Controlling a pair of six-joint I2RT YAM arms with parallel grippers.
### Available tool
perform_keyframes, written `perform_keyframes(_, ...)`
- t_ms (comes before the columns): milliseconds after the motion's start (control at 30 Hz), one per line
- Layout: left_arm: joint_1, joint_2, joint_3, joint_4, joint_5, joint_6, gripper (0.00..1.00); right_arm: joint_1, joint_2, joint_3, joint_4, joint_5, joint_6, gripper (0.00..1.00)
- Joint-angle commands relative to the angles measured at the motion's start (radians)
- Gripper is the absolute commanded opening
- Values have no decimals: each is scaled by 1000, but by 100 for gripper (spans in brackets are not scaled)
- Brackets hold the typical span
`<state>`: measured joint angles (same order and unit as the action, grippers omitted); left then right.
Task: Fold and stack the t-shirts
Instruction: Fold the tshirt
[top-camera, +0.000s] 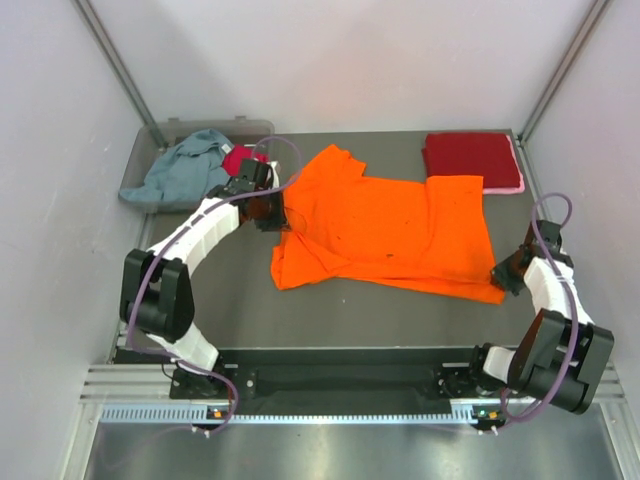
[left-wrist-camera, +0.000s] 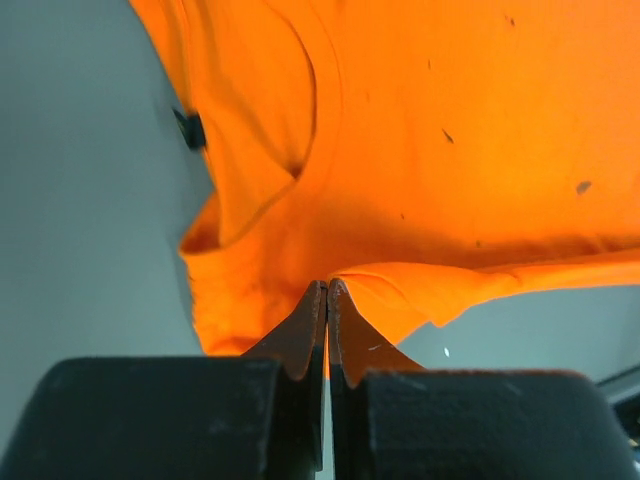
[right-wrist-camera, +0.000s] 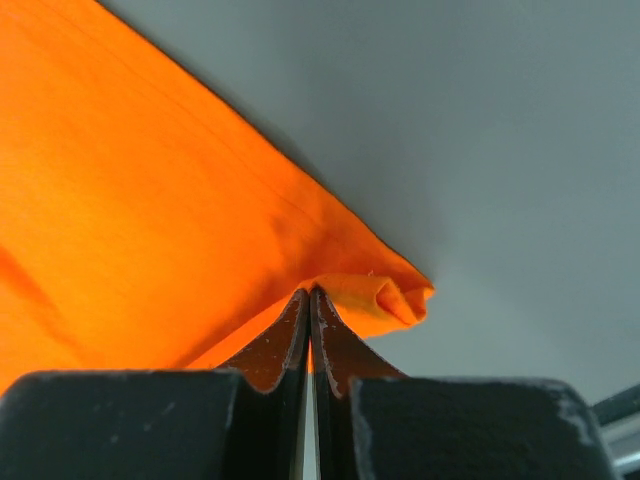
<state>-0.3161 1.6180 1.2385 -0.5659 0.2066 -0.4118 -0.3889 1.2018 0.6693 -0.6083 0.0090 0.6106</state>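
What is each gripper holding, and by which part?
Both hold the bright orange cloth t-shirt: the left gripper pinches an edge near the collar, the right gripper pinches a corner.

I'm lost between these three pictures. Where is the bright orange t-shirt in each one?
Top external: the orange t-shirt lies spread across the table's middle.
Left wrist: it fills the top and right; the left gripper pinches its edge.
Right wrist: it fills the left side; the right gripper pinches a corner.
Shared landmark: the grey table under the shirt.
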Motion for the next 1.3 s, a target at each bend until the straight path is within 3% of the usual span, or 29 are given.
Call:
perform_keyframes(0,-1,28,99,-5,-64,67,0,-1,18,75,85,-6,-43,0)
perform_keyframes(200,0,85,162,-6,-82,100,0,8,38,73,142,-115,-87,0)
perform_keyframes(733,0,174,225,-68,-179,120,0,65,146,131,183,-132,-120,0)
perform_keyframes(1267,9,278,317,-94,-187,117,0,68,257,158,243,-115,-144,1)
